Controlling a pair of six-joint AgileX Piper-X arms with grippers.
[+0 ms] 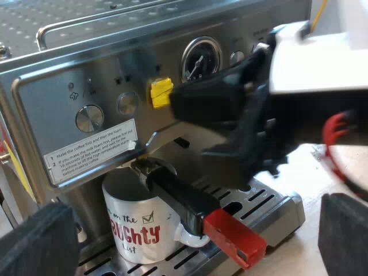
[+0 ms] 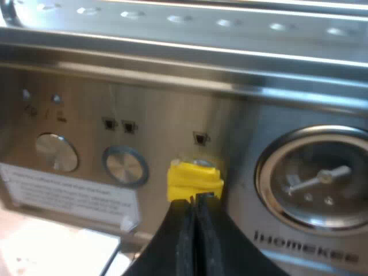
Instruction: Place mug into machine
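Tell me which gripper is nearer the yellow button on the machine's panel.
Right. The right gripper, fingers shut, has its tips at the yellow button. The left gripper, fingers open, is farther off, facing the mug under the holder.

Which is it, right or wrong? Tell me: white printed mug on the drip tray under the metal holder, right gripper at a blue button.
Wrong: the right gripper is at a yellow button, as the right wrist view shows. The rest stands.
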